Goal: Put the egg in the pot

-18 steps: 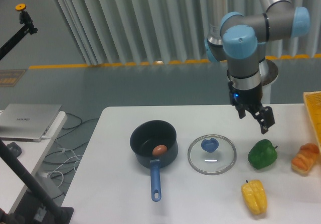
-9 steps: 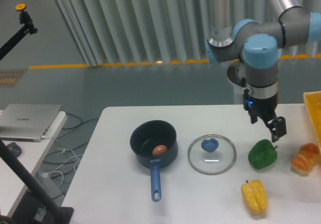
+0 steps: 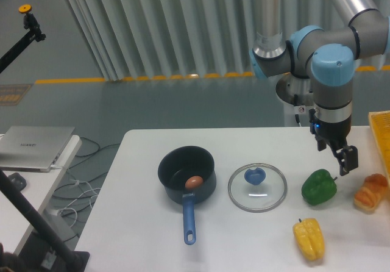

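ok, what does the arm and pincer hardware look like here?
Silver-grey tube links with light-blue caps on the joints of the arm. The wrist ends in a black section showing a small blue light. The pincer is black with two fingers. No markings legible.

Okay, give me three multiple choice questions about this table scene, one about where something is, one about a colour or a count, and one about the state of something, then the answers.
1. Where is the egg?
A. inside the pot
B. on the glass lid
C. beside the yellow pepper

2. How many peppers are on the table?
A. one
B. two
C. four

3. What is the state of the pot?
A. covered by its lid
B. tipped on its side
C. upright and uncovered

Answers:
1. A: the egg lies inside the pot.
2. B: one green pepper and one yellow pepper are visible.
3. C: the pot stands upright, while the glass lid lies flat on the table beside it.
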